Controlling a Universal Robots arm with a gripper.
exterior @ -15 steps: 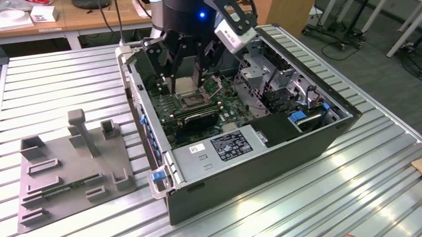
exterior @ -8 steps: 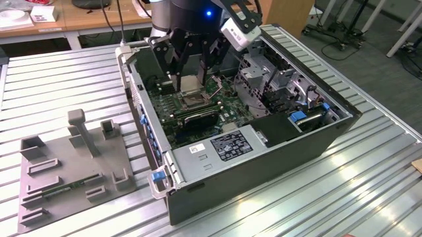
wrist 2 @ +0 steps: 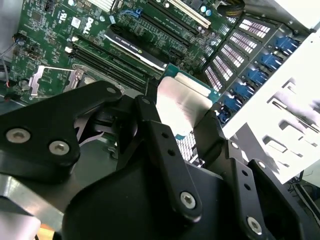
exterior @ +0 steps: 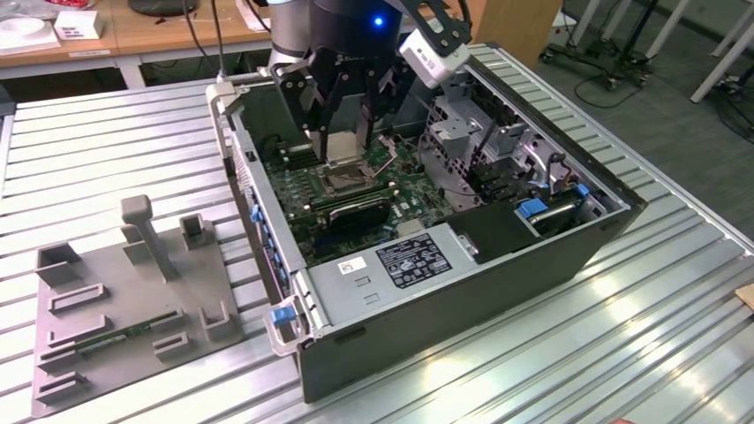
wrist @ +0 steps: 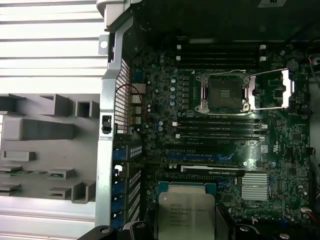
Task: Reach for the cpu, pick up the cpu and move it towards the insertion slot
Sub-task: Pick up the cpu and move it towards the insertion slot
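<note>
CPU [wrist: 186, 216] is gripped at its edges by the claw [wrist 2: 182, 127], raised above the motherboard [wrist: 165, 90] inside the computer case [exterior: 471, 291]. Insertion slot [wrist: 223, 93] lies open, well apart from the chip, beyond the memory slots [wrist: 217, 129].

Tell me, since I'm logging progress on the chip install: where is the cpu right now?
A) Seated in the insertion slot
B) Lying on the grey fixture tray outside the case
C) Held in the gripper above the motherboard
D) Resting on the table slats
C: the gripper is shut on the cpu, while the insertion slot sits open with a bare dark centre.
</note>
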